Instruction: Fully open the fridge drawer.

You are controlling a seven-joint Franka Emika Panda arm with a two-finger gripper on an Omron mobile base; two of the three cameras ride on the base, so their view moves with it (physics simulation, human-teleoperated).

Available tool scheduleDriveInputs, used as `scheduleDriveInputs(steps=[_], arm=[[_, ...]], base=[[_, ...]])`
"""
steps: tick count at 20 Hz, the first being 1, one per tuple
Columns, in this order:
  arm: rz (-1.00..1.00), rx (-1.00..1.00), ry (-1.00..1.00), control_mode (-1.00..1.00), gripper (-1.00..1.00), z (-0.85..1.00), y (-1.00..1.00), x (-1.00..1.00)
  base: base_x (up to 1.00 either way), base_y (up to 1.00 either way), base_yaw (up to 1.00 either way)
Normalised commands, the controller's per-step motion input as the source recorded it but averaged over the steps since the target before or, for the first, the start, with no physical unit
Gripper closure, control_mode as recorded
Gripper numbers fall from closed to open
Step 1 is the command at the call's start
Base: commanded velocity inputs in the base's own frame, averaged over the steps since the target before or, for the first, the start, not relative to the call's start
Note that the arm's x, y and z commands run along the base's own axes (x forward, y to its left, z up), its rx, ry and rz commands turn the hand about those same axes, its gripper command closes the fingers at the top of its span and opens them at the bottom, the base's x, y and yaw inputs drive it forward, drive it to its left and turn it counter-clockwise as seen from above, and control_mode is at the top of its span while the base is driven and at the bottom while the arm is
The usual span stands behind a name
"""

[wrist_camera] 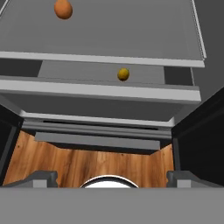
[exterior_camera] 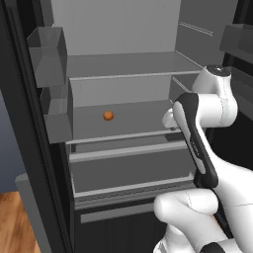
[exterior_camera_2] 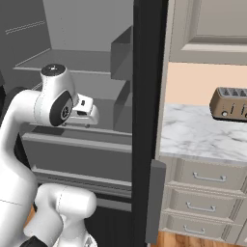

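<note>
The fridge drawer [exterior_camera: 131, 170] is a wide grey bin with a pale top rim, under the lower shelf. It also shows in the right base view as the fridge drawer [exterior_camera_2: 77, 157]. In the hand view the fridge drawer [wrist_camera: 100, 107] stands out a little past the shelf edge, and a narrow strip of its inside shows. A small yellow fruit [wrist_camera: 123, 74] lies in that strip. My gripper [wrist_camera: 112, 178] points down from above the drawer's front, open, with its fingertips [wrist_camera: 41, 177] wide apart and nothing between them. The gripper [exterior_camera_2: 82, 116] hangs at shelf height, apart from the drawer.
An orange fruit [exterior_camera: 108, 115] sits on the shelf above the drawer. Boxy door bins [exterior_camera: 49, 49] hang on the open left door. A dark panel with a light bar [exterior_camera: 113, 212] lies below the drawer. To the right are a marble counter [exterior_camera_2: 202, 135] and a toaster [exterior_camera_2: 230, 103].
</note>
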Motion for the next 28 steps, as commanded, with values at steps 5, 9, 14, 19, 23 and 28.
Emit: scheduleDriveInputs(steps=[5, 9, 14, 19, 23, 28], arm=[[0.00, 0.00, 0.00, 1.00, -1.00, 0.00, 0.00, -0.02], [0.00, 0.00, 0.00, 1.00, -1.00, 0.00, 0.00, 0.00], [0.00, 0.00, 0.00, 1.00, -1.00, 0.00, 0.00, 0.00], [0.00, 0.00, 0.00, 1.00, -1.00, 0.00, 0.00, 0.00], [0.00, 0.00, 0.00, 1.00, -1.00, 0.00, 0.00, 0.00], [0.00, 0.00, 0.00, -1.00, -1.00, 0.00, 0.00, -0.09]], base=[[-0.19, 0.00, 0.00], [-0.34, 0.00, 0.00], [-0.36, 0.00, 0.00], [-0.40, 0.00, 0.00], [-0.35, 0.00, 0.00], [-0.05, 0.00, 0.00]])
